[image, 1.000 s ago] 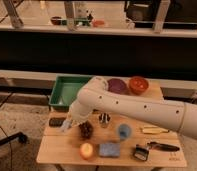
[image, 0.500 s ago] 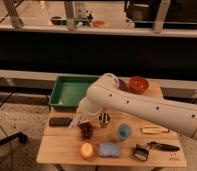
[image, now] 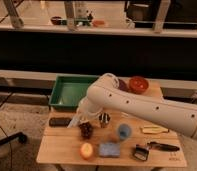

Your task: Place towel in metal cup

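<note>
Left of the metal cup (image: 104,119), the gripper (image: 86,109) pinches the towel (image: 76,119) between its fingers.

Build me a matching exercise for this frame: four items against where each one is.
1. metal cup
2. green tray
3. blue sponge
4. end effector

A. near the table's front edge
B. just left of the metal cup, well above the table
C. mid-table, next to the blue cup
D. rear left corner

Pairs: 1-C, 2-D, 3-A, 4-B
</note>
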Action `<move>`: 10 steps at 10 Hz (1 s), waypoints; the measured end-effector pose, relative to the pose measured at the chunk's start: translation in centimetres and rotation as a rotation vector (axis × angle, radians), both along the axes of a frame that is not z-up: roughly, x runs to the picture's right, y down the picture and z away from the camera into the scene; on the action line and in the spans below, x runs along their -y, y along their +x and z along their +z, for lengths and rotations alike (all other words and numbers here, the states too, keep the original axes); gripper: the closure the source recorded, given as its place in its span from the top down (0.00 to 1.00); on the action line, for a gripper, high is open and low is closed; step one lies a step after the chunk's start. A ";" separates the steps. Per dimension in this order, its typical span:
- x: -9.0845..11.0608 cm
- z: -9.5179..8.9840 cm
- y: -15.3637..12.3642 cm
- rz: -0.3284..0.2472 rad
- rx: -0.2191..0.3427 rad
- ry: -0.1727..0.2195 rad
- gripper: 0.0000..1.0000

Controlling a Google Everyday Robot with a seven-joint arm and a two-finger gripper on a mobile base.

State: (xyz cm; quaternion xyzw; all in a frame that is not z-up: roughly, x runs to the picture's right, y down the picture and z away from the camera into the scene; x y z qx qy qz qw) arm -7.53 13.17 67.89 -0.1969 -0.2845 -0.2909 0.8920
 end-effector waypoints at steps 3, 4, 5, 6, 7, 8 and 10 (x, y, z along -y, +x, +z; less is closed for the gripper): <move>-0.3 0.5 1.0 0.044 -0.033 -0.008 0.12; -0.4 0.7 2.6 0.077 -0.060 -0.011 0.12; -0.5 0.8 4.2 0.105 -0.082 -0.012 0.12; -0.6 0.9 5.8 0.132 -0.106 -0.012 0.12; -0.7 1.1 7.0 0.155 -0.125 -0.014 0.12; -0.7 1.1 7.2 0.158 -0.128 -0.014 0.12; -0.7 1.1 7.0 0.154 -0.125 -0.014 0.12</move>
